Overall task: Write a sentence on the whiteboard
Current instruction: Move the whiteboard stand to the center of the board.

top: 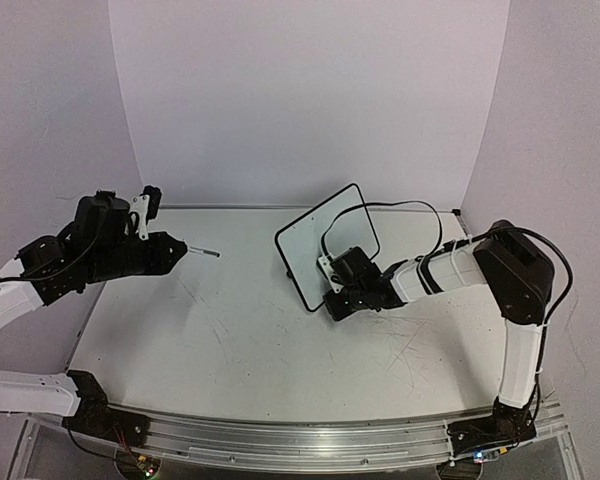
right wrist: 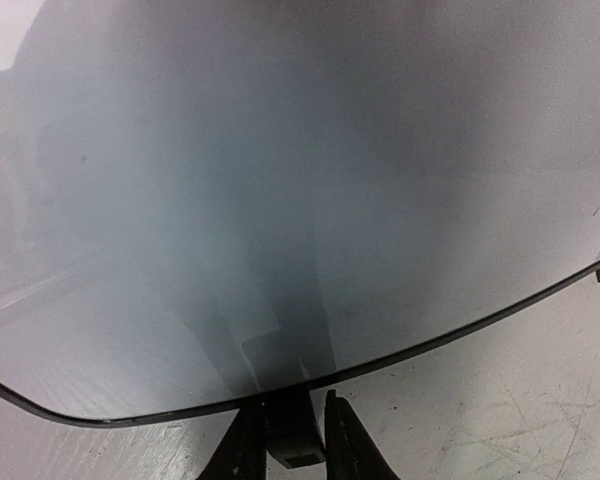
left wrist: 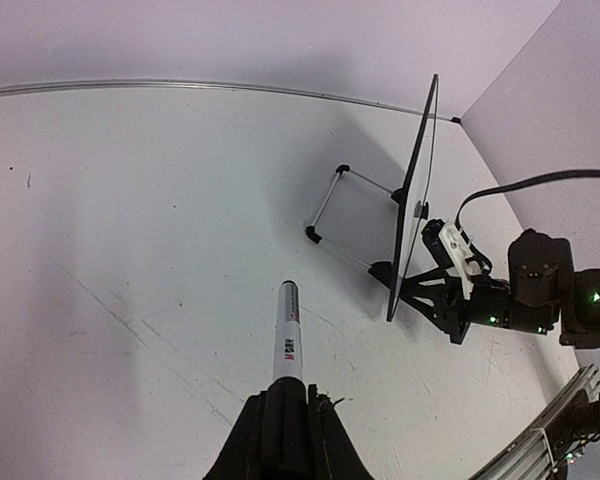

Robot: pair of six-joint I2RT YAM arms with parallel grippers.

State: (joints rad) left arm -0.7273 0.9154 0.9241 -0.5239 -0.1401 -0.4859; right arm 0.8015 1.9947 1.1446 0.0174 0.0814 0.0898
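We see the small black-framed white whiteboard [top: 330, 240] tilted, its face blank. The right pincer [right wrist: 292, 420] clamps its lower edge and the left pincer [left wrist: 285, 425] grips a white-barrelled marker [left wrist: 287, 335]. Scratched white tabletop [top: 230, 330] lies between.

White tabletop [top: 230, 340] is scratched all over, with marks densest at front right. The whiteboard [top: 302, 250] is stood on it at back right, steeply tilted. A thin rod frame [left wrist: 326, 200] props it up from behind.

The whiteboard [top: 305, 250], a small white panel with a thin black frame and rounded corners, stands steeply tilted on the table [top: 230, 340], right of centre and toward the far wall. Its face is plain glossy white, with soft grey reflections across it.
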